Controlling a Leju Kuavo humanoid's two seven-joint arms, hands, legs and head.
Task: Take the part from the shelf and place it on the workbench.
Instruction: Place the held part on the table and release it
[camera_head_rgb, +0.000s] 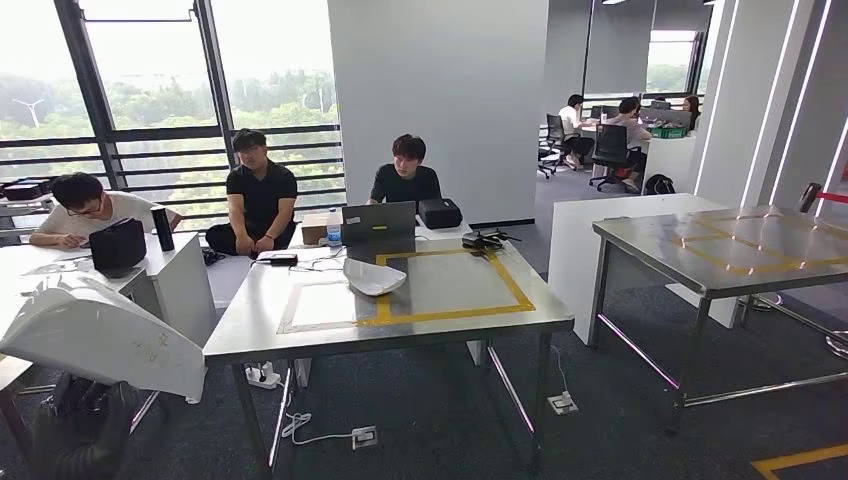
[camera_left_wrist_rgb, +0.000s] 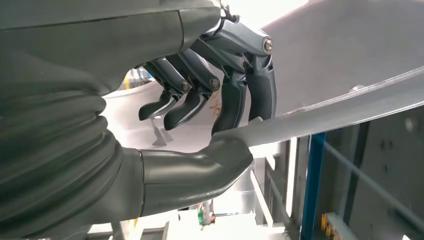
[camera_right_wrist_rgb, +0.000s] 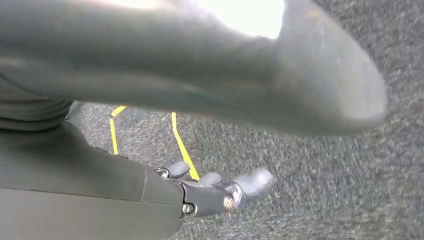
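A large white curved part (camera_head_rgb: 100, 335) hangs at the lower left of the head view. In the left wrist view my left hand (camera_left_wrist_rgb: 220, 125) pinches the part's thin edge (camera_left_wrist_rgb: 340, 107) between thumb and dark fingers. The steel workbench (camera_head_rgb: 450, 290), marked with a yellow tape square, stands ahead in the middle. A smaller white curved part (camera_head_rgb: 373, 275) lies on it. My right hand (camera_right_wrist_rgb: 215, 192) hangs over grey carpet, fingers stretched out and holding nothing.
Three people sit behind the workbench, near a laptop (camera_head_rgb: 378, 220) and a black box (camera_head_rgb: 439, 212). A second steel table (camera_head_rgb: 740, 245) stands to the right. Power strips and cables (camera_head_rgb: 365, 436) lie on the floor under the bench. A white desk (camera_head_rgb: 180, 265) stands left.
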